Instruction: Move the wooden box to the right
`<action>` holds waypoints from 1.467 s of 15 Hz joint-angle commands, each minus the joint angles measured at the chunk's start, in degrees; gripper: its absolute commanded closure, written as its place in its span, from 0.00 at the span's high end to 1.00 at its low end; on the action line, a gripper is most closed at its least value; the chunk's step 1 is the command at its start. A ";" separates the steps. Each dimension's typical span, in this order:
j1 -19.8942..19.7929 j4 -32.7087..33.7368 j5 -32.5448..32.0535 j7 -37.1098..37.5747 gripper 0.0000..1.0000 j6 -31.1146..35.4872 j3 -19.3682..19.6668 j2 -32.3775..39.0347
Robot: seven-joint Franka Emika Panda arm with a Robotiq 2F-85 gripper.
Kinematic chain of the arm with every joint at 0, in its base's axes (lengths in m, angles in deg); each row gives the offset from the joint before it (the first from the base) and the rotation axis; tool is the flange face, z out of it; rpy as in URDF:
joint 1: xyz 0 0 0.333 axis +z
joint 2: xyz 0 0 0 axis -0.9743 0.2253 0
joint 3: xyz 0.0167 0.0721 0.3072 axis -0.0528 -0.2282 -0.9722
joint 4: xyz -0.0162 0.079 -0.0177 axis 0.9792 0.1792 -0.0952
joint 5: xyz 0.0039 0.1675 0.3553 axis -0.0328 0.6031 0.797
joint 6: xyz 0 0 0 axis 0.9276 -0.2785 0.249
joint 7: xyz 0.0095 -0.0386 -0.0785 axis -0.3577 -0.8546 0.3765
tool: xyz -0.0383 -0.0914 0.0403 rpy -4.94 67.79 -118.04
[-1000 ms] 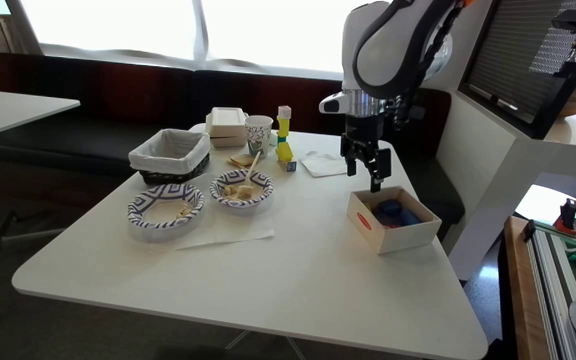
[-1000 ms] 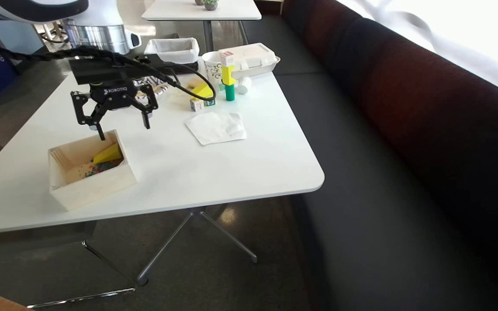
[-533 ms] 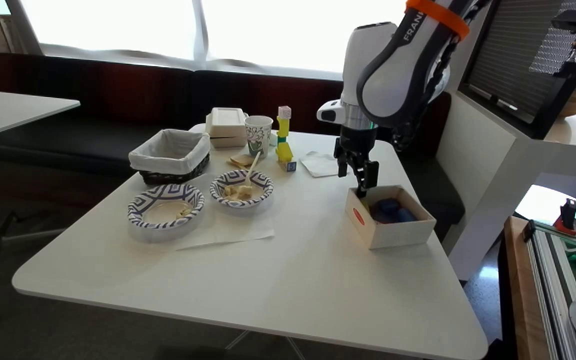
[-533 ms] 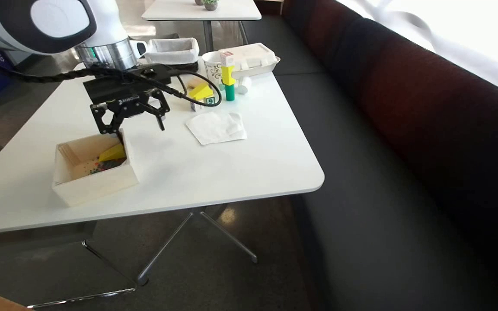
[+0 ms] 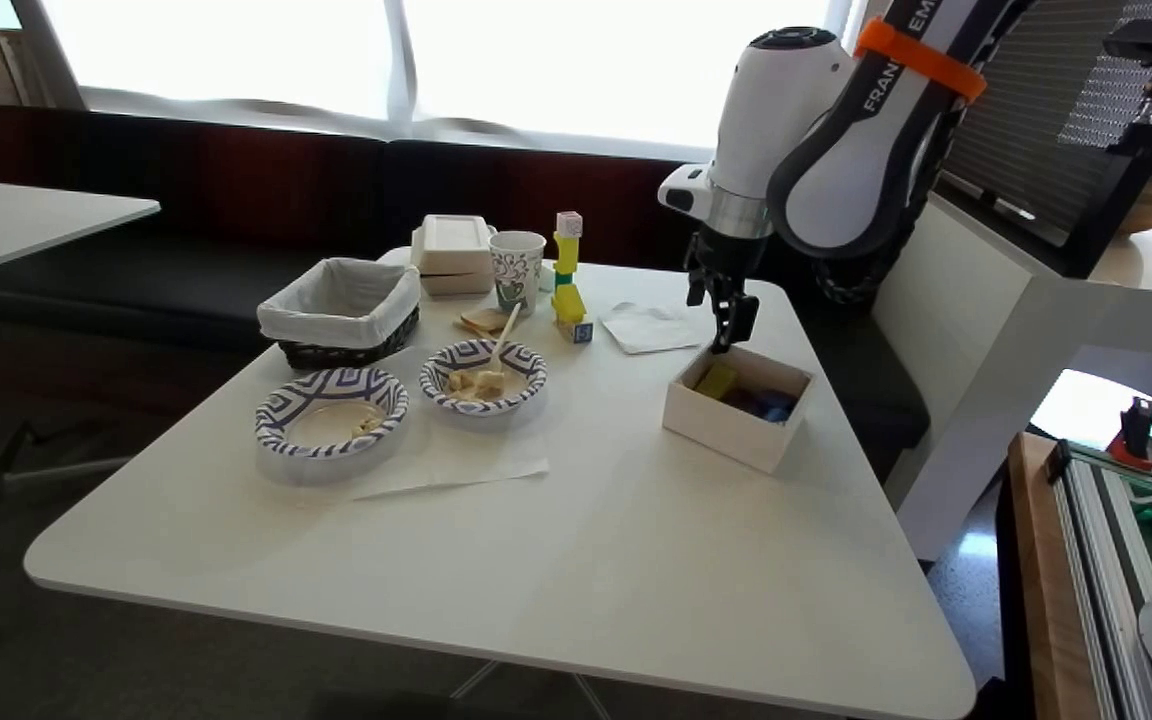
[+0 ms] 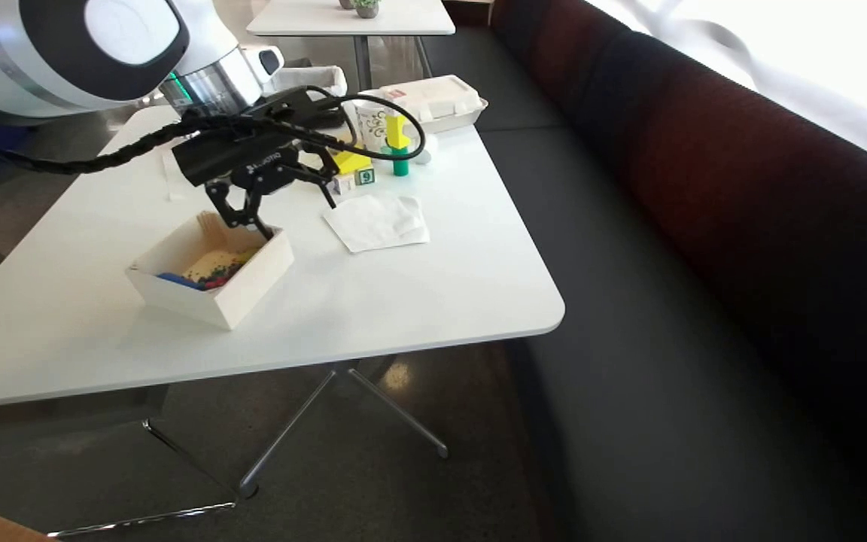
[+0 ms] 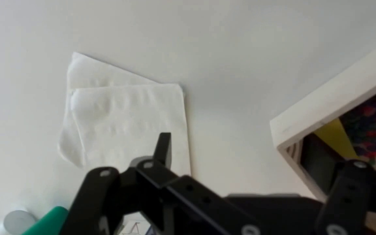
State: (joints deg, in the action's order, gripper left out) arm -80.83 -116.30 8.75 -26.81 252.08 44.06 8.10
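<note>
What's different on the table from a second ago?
The wooden box has moved nearer the napkin and turned. The open gripper moved with it, one finger at the box's corner; nothing is clamped. Napkin, lined basket and paper cup stayed put.

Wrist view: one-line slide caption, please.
Open jaws at the wooden box: one inside a corner, the other outside, seen against a white napkin.

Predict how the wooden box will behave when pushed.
The wooden box should keep its shape, since its sides look straight and stiff. It will probably slide rather than tip: it is low for its width, and the tabletop looks smooth. The yellow piece and blue piece inside look loose, so they may shift.
</note>
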 commanded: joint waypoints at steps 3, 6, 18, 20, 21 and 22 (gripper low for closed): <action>0.75 2.32 -2.58 11.08 1.00 0.32 3.39 3.11; -0.34 3.45 -2.15 14.91 1.00 0.69 2.99 4.88; -7.03 8.97 4.22 27.41 1.00 -2.34 -0.11 8.19; -4.46 8.97 2.35 28.97 1.00 -0.28 3.09 8.66; -5.82 9.10 2.81 28.53 1.00 -0.67 1.62 8.51; -6.46 9.11 3.03 28.39 1.00 -0.69 0.99 8.45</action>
State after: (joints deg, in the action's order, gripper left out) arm -86.96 -107.36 11.87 1.68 251.62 45.30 16.60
